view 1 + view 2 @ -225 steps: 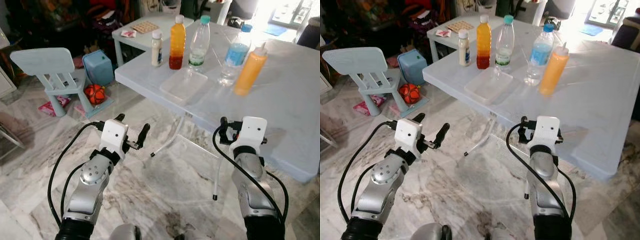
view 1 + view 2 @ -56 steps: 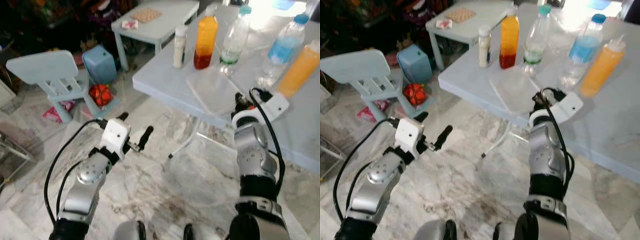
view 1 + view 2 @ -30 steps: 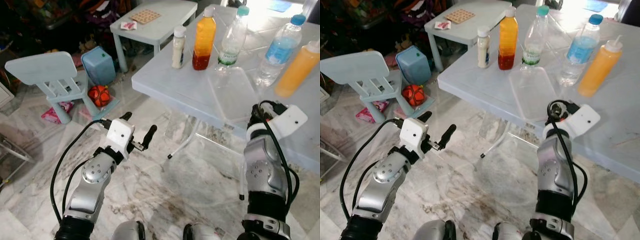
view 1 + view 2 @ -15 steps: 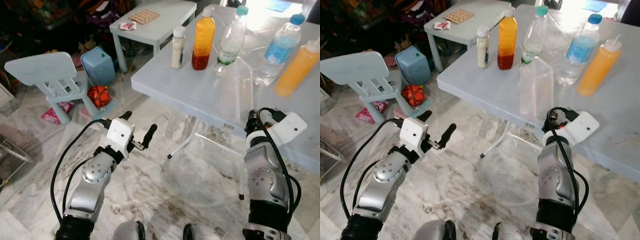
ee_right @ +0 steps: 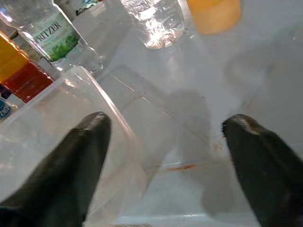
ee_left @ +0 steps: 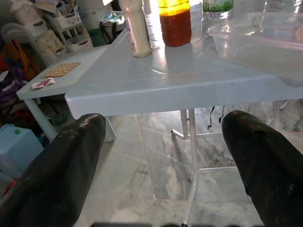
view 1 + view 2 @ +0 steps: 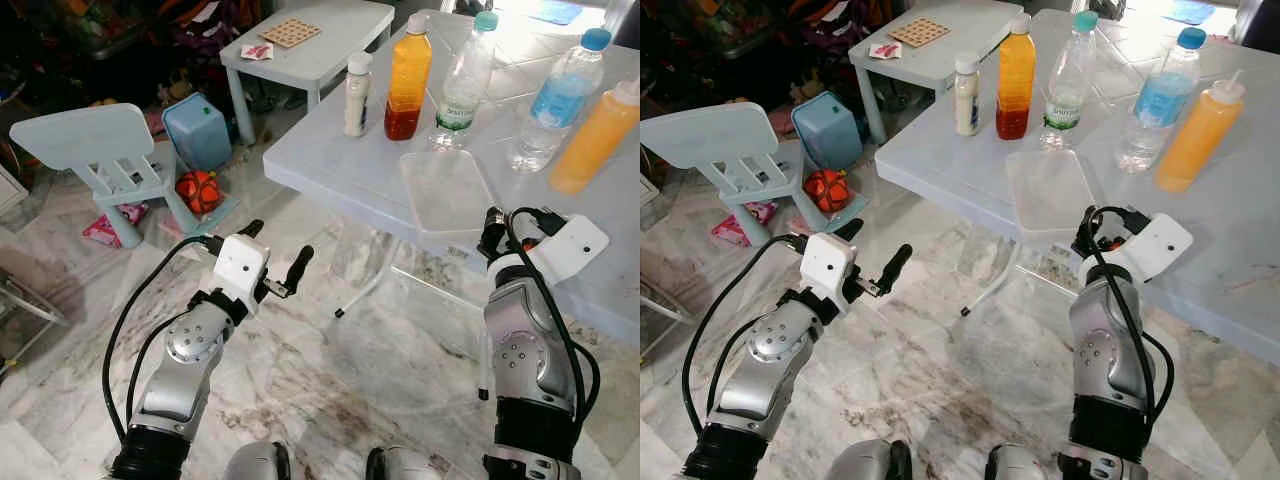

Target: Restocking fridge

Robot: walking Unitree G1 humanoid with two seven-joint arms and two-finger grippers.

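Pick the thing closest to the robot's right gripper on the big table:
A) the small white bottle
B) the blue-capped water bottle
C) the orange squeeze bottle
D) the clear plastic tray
D: the right gripper sits at the near edge of the clear plastic tray, while every bottle stands farther back on the table.

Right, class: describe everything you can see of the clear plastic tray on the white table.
The clear plastic tray is a shallow rectangle with rounded corners and a raised rim, see-through and apparently empty. It lies on the white table near its front edge, its near end in front of the right gripper, whose fingers are spread. Whether they touch it cannot be told. Behind it stand the orange-red juice bottle and the green-capped water bottle, apart from it.
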